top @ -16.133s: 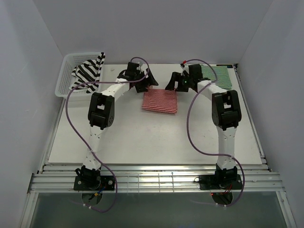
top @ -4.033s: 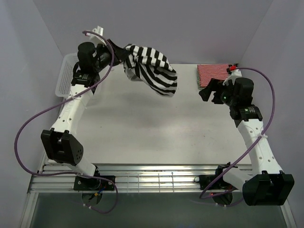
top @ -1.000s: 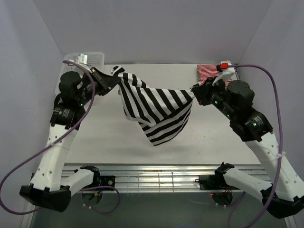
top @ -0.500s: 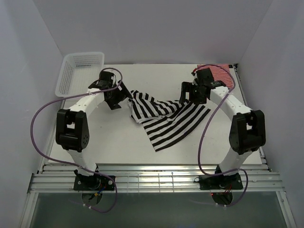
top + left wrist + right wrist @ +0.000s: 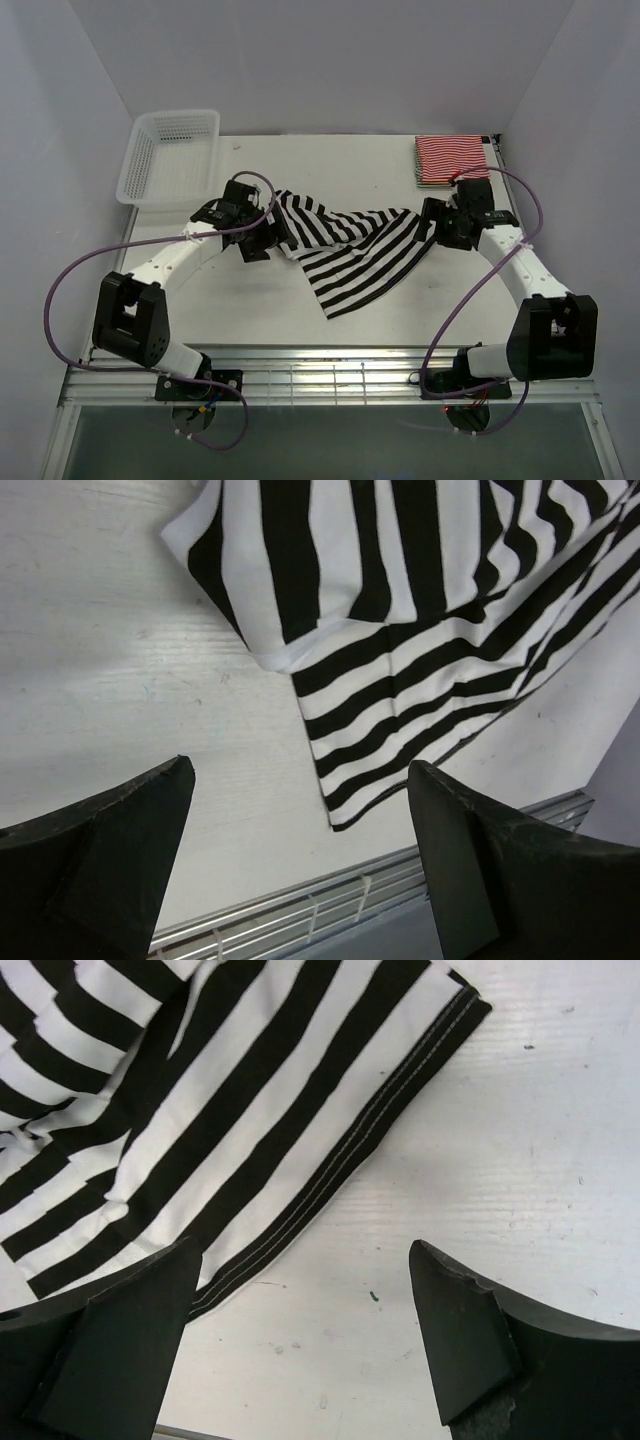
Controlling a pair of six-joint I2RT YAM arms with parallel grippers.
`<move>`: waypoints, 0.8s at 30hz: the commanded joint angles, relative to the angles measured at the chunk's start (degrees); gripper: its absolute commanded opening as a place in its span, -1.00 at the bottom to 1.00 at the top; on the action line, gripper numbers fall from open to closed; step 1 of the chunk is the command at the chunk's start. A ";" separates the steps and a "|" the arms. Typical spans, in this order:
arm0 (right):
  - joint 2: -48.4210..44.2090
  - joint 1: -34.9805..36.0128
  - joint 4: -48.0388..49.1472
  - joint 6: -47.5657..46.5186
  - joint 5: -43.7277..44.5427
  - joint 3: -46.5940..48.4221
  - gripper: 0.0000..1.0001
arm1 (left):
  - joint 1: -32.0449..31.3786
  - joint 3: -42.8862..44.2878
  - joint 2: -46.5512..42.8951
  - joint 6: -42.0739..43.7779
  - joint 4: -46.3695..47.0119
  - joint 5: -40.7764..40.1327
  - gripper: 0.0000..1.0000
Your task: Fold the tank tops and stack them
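The black-and-white broad-striped tank top (image 5: 345, 245) lies loose and rumpled across the middle of the table, its hem pointing toward the near edge. My left gripper (image 5: 270, 240) hovers open at its left end and holds nothing; in the left wrist view the cloth (image 5: 400, 630) lies beyond the open gripper (image 5: 300, 860). My right gripper (image 5: 433, 222) is open at the cloth's right end, and the right wrist view shows the stitched hem (image 5: 330, 1170) just ahead of the empty gripper (image 5: 300, 1330). A folded red-and-white tank top (image 5: 452, 158) rests at the back right corner.
A white mesh basket (image 5: 170, 150) stands at the back left corner. Metal rails (image 5: 320, 375) run along the table's near edge, seen also as rails (image 5: 300, 920) in the left wrist view. Purple cables loop out from both arms. White walls enclose the table.
A second ago both grippers held the striped top stretched in the air. They have opened and dropped low; the top now lies on the table, and the right arm has drawn slightly outward, the left slightly inward.
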 commanded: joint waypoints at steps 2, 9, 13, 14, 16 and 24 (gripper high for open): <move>-2.04 -2.87 2.97 -1.80 -1.92 -1.95 0.80 | 0.54 -0.38 3.18 0.56 1.76 -0.88 0.96; 3.31 -8.13 5.88 -1.98 -3.41 -2.04 0.80 | 0.54 5.33 11.45 1.09 4.49 -2.37 0.70; 6.83 -9.11 7.19 -1.89 -3.51 -1.16 0.80 | 0.54 6.39 15.41 1.27 5.46 -2.03 0.52; 7.27 -9.20 7.54 -1.98 -3.33 -0.99 0.80 | 0.54 6.57 16.03 1.27 5.46 -2.02 0.44; 8.93 -9.38 8.34 -2.33 -2.89 -0.46 0.80 | 0.54 7.18 17.26 1.18 5.90 -1.50 0.11; 15.27 -9.91 9.83 -2.77 -1.31 2.70 0.82 | 0.71 7.71 14.64 1.97 8.45 1.75 -1.00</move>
